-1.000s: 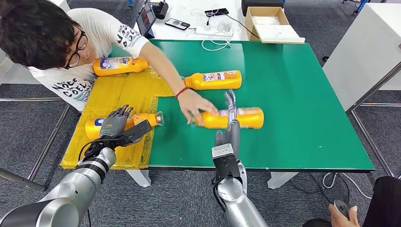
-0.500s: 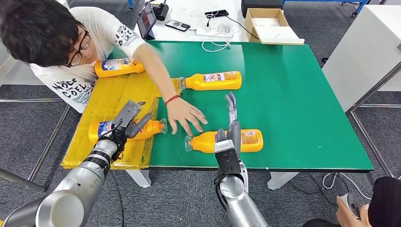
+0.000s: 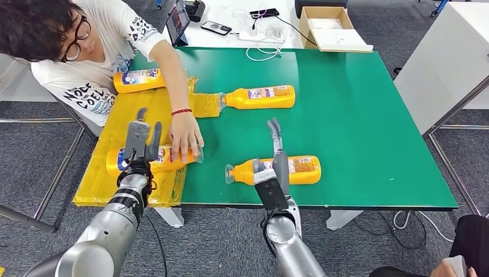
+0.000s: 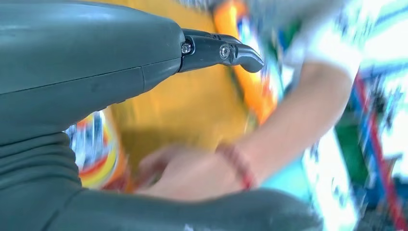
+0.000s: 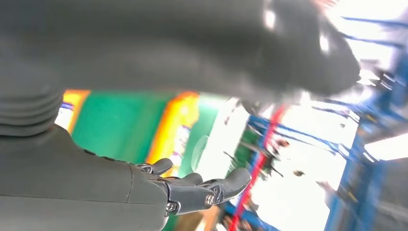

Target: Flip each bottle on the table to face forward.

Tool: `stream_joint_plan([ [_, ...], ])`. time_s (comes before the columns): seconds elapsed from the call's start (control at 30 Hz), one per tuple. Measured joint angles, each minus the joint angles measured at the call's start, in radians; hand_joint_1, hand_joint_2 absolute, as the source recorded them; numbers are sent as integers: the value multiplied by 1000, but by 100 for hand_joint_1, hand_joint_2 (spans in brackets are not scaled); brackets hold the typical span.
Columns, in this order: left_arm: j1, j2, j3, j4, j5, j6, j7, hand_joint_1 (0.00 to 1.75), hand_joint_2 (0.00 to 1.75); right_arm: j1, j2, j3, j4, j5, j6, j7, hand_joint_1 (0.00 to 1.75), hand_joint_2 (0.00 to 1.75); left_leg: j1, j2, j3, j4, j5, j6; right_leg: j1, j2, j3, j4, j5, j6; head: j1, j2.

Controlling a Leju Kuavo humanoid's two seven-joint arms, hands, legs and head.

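L hand (image 3: 140, 141) is hovering w/ fingers spread, holding nothing, over the near-left bottle (image 3: 151, 160), which a person's hand (image 3: 184, 137) is pressing on the yellow mat (image 3: 115, 124). R hand (image 3: 275, 154) is standing empty, fingers straight, partly hiding the front bottle (image 3: 274, 170) lying crosswise on the green table (image 3: 357, 115), cap pointing left. Wrist views are blurring too much for labels; two more bottles (image 3: 259, 97) (image 3: 137, 80) are lying further back.

Bright, even overhead light on the green tabletop (image 3: 357, 127), with soft faint shadows; head view sharp, both wrist views heavily motion-blurred, backgrounds overexposed
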Motion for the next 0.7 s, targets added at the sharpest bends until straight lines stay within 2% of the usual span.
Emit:
stream_joint_plan([
  [0.17, 112, 0, -155, -195, 262, 160, -13, 0, 175, -71, -58, 12, 85, 125, 99, 139, 0, 175, 0, -1, -3, 0, 0, 0, 0, 0, -2, 0, 0, 0, 0, 0],
  [0.33, 214, 15, -302, -363, 350, 233, -14, 0, 175, -143, -135, 14, 144, 222, 168, 223, 0, 175, 0, -3, -4, 0, 1, 1, 0, -1, -3, 0, 0, 1, 0, 0],
  [0.47, 274, 26, -379, -457, 375, 259, -15, 0, 175, -188, -190, 14, 174, 263, 214, 264, 0, 175, -1, -3, -5, 1, 1, 1, -1, -1, -4, 0, 0, 1, 0, 0],
  [0.7, 322, 37, -438, -540, 384, 263, -15, 0, 175, -227, -242, 18, 210, 284, 244, 285, 0, 175, 0, -3, -6, 1, 1, 1, 0, 0, -5, 0, 0, 1, 0, 0],
])
